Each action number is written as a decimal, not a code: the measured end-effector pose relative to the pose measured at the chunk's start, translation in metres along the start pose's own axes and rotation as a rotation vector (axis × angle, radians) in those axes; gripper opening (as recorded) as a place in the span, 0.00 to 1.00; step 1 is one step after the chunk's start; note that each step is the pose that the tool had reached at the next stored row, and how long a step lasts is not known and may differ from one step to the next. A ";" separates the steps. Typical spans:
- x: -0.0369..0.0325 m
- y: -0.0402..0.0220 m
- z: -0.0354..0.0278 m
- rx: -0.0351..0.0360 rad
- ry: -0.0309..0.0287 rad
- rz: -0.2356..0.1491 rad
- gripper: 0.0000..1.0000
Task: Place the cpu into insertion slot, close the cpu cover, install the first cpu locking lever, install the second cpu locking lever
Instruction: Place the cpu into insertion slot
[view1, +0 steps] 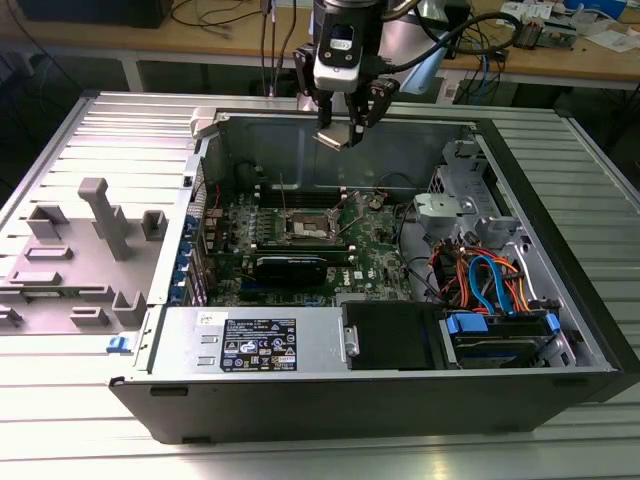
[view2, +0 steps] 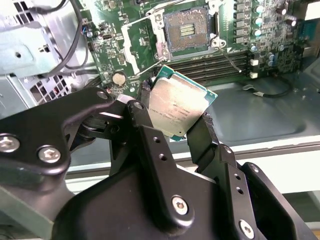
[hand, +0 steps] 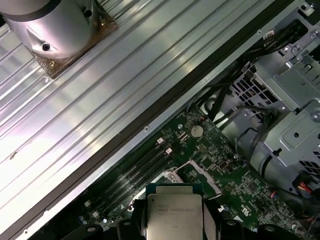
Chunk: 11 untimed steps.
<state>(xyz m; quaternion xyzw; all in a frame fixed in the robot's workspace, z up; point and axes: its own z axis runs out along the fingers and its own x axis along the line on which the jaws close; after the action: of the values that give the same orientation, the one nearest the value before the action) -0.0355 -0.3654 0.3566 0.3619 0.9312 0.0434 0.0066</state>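
- The gripper (view1: 341, 127) hangs above the back wall of the open computer case (view1: 330, 395).
- Its two black fingers (view2: 199, 141) are closed on the cpu (view2: 180, 102), one on each side.
- The cpu is up in the air over the case, tipped a little, with its silver top showing in both wrist views.
- The insertion slot (view2: 187, 29) sits down inside the case on the green board (view2: 125, 20). It is uncovered, and its small pins show.
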 end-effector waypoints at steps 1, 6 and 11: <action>0.0000 0.0000 0.0004 -0.0004 -0.0015 0.017 0.54; 0.0002 -0.0007 0.0014 -0.0009 -0.0035 0.040 0.54; 0.0016 -0.0024 0.0014 -0.0008 -0.0035 0.040 0.54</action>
<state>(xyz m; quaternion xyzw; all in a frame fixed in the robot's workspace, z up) -0.0382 -0.3660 0.3550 0.3805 0.9237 0.0433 0.0075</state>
